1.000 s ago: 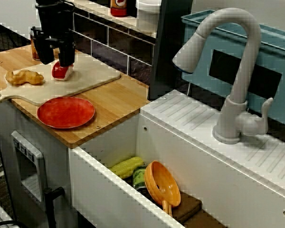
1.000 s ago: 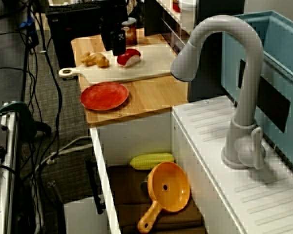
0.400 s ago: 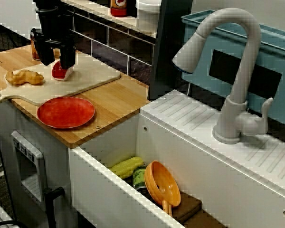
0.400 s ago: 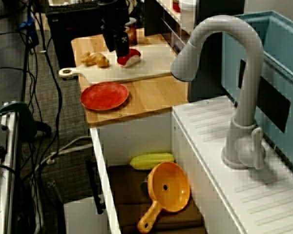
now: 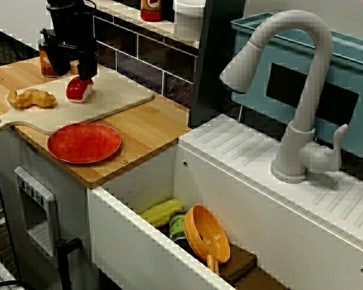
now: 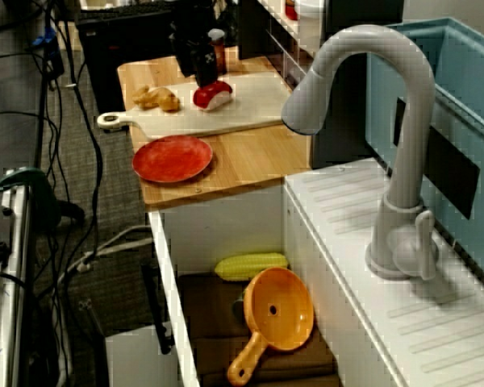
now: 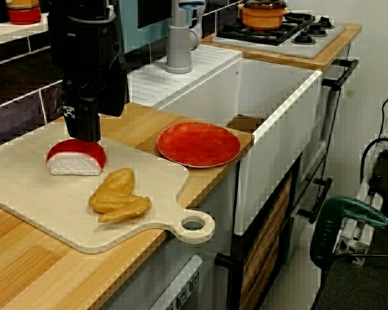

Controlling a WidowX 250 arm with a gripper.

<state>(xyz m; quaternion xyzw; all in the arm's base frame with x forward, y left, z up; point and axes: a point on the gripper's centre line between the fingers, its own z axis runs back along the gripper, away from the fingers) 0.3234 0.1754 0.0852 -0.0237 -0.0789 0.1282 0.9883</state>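
single black arm (image 5: 69, 21), entering from the top edge of the front view, is hanging nearly vertical, its wrist pointing straight down. the gripper (image 5: 72, 74) is holding its two fingers (image 5: 88, 66) parted, a clear gap showing between them, and is clasping nothing. in the low side view the near finger is covering the far one, so the gap is not showing there.

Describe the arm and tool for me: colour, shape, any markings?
The tool is all black: a boxy body ending in two thick, blunt fingers. In the view from the counter's end, a small white marking shows low on its side. The arm above it is black and blocky too.
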